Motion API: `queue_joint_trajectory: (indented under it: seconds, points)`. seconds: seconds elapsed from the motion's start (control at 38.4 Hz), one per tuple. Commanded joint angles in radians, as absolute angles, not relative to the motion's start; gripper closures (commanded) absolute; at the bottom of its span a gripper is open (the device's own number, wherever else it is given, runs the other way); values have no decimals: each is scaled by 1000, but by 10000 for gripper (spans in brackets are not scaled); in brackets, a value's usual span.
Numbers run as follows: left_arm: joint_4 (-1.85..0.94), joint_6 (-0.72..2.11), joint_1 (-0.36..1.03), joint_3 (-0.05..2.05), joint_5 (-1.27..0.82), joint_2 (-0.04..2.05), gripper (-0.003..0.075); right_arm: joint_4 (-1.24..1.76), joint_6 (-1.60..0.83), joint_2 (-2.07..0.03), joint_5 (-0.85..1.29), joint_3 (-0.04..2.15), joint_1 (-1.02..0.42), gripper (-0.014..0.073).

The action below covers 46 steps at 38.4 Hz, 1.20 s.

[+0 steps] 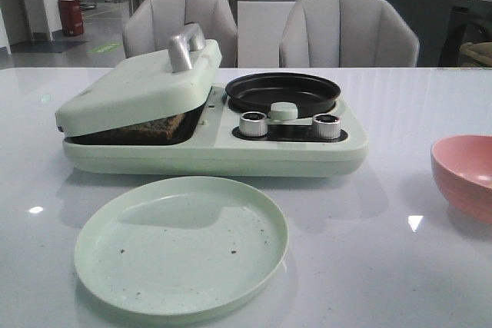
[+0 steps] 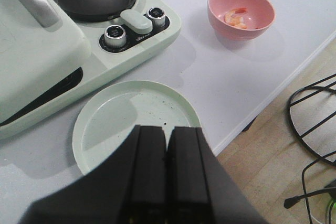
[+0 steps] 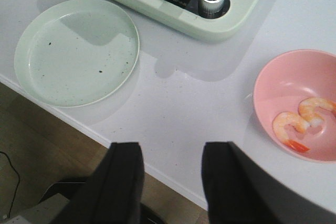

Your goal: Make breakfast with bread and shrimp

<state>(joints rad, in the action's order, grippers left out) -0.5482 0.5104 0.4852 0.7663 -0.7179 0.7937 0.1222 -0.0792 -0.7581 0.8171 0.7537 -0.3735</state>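
Left gripper (image 2: 167, 153) jaws are pressed together; right gripper (image 3: 172, 174) jaws are spread and empty. Bread (image 1: 150, 129) lies under the tilted lid (image 1: 138, 86). Two shrimp (image 3: 302, 121) rest in the pink bowl (image 3: 278, 80) on the tabletop (image 3: 178, 103).

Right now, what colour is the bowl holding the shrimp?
Pink; the bowl with two pale orange shrimp shows best in the right wrist view.

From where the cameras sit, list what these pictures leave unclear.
- Bread: front view shows only a dark edge under the tilted lid; how many slices cannot be told.
- Pink bowl: cut by the front view's right edge, its rim hiding the shrimp.
- Knob markings: too small to read.
- Both grippers: out of the front view.
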Motion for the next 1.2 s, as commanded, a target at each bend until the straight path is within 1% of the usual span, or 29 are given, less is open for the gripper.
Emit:
queue_joint_trajectory:
  seconds: [0.0,0.26,0.47,0.65,0.75,1.01,1.17]
  points:
    - [-577,500,494,792,-652,788,619,125,-77,-752,760,783,-373,202]
    - [-577,500,494,792,-650,788,619,125,-77,-752,757,783,-373,202]
    - [-577,500,494,792,-650,788,619,132,-77,-756,658,783,-373,202]
    - [-577,500,494,792,-646,788,619,107,-77,-821,649,784,-361,202]
    - [-577,500,494,792,-646,788,619,107,-75,-904,663,805,-297,202]
    - [-577,500,494,792,-645,788,619,108,-74,-1141,726,915,-22,202]
    - [-577,500,494,792,-645,788,619,107,-75,-1277,721,973,94,202]
